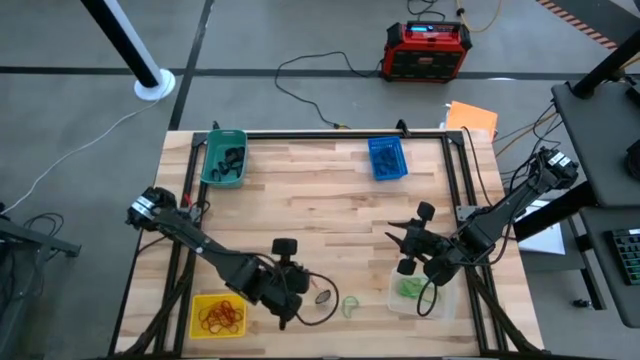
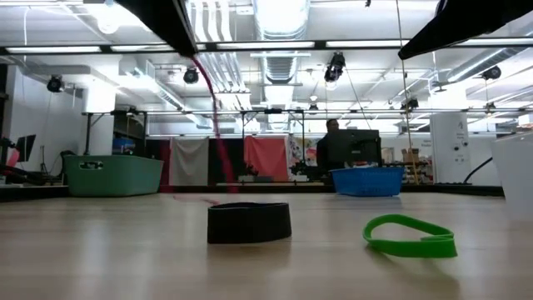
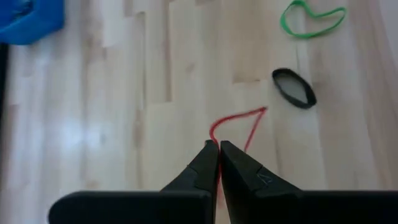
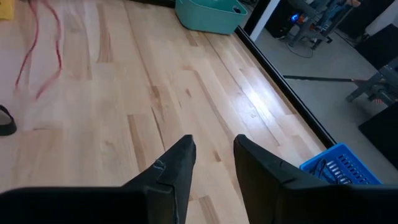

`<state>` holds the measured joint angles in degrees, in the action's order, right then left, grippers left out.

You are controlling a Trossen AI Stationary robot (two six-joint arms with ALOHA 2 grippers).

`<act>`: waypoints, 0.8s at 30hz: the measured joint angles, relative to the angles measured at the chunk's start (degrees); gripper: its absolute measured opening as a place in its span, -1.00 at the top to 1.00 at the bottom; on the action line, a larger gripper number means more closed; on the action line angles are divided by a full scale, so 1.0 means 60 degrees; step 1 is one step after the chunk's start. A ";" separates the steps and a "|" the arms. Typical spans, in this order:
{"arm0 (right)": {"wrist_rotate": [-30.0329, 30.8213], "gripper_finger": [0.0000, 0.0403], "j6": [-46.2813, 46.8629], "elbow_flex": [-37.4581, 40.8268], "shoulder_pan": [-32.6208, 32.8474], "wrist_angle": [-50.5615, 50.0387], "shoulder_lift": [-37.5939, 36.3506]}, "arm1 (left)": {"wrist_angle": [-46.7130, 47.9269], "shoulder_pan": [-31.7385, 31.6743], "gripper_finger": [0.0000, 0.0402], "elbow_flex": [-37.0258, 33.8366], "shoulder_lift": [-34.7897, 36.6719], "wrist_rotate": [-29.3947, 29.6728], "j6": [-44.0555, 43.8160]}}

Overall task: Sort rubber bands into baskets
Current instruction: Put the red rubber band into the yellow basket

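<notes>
My left gripper (image 1: 293,298) is shut on a red rubber band (image 3: 239,124) near the table's front, right of the yellow basket (image 1: 218,315), which holds red bands. The red band shows as a thin line (image 2: 218,133) in the low view. A black band (image 3: 293,87) and a green band (image 3: 311,18) lie flat on the wood just beyond. My right gripper (image 4: 211,155) is open and empty above the table, by the clear basket (image 1: 420,295), which holds green bands. The teal basket (image 1: 224,157) holds black bands. The blue basket (image 1: 387,158) stands at the far edge. My left gripper pinches the red band at one end of its loop (image 3: 215,138), between the tips of its two fingers. The band hangs down from them as a long narrow loop, and its lower end (image 2: 226,190) is at or just above the table.
A black cable loops in the air by my left gripper (image 1: 325,285). The black band (image 2: 248,222) and the green band (image 2: 410,235) lie near the front edge, between the yellow and clear baskets. The table's middle is bare wood (image 1: 320,200).
</notes>
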<state>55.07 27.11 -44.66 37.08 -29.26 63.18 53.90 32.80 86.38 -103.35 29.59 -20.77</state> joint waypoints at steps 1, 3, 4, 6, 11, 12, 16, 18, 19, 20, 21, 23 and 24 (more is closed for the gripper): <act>-0.0004 0.49 -0.0004 0.0000 0.0002 0.0000 0.0004 | 0.0376 0.0064 1.00 0.0218 0.0000 0.0099 -0.0111; -0.0003 0.52 -0.0008 0.0000 0.0000 0.0000 0.0003 | 0.1034 0.0195 1.00 0.0617 0.0000 0.0297 -0.0375; -0.0004 0.53 -0.0012 0.0000 0.0001 0.0000 0.0000 | 0.1386 0.0267 1.00 0.0802 0.0000 0.0414 -0.0533; -0.0004 0.57 -0.0018 0.0000 0.0003 0.0000 0.0000 | 0.2002 0.0403 1.00 0.1182 0.0000 0.0458 -0.0813; -0.0004 0.66 -0.0029 0.0000 0.0003 0.0000 0.0003 | 0.3322 0.0846 1.00 0.2164 0.0000 0.0402 -0.1333; -0.0002 0.68 -0.0029 0.0000 0.0000 0.0000 0.0002 | 0.3625 0.0945 1.00 0.2390 0.0000 0.0336 -0.1481; -0.0004 0.77 -0.0033 0.0000 0.0001 0.0000 0.0000 | 0.5085 0.1353 1.00 0.3322 0.0000 -0.0344 -0.2567; -0.0004 0.82 -0.0033 0.0000 0.0000 -0.0001 0.0002 | 0.5881 0.1528 1.00 0.3720 0.0000 -0.1193 -0.3474; -0.0004 0.84 -0.0033 0.0000 0.0004 0.0000 0.0000 | 0.6091 0.1616 1.00 0.3871 0.0000 -0.1658 -0.3913; -0.0004 0.85 -0.0034 0.0000 0.0000 -0.0003 0.0000 | 0.6031 0.1700 1.00 0.3956 0.0008 -0.2106 -0.4227; -0.0004 0.87 -0.0046 0.0000 0.0001 0.0000 0.0001 | 0.5948 0.1786 1.00 0.4005 0.0034 -0.2537 -0.4398; -0.0005 0.89 -0.0064 0.0000 0.0002 -0.0001 0.0002 | 0.5994 0.2008 1.00 0.4095 0.0036 -0.3104 -0.4915; -0.0004 0.90 -0.0066 0.0000 0.0003 -0.0003 0.0003 | 0.6009 0.2077 1.00 0.4090 0.0037 -0.3418 -0.5257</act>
<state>55.05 26.72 -44.66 37.10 -29.27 63.20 89.95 45.26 110.93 -103.13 9.08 -52.31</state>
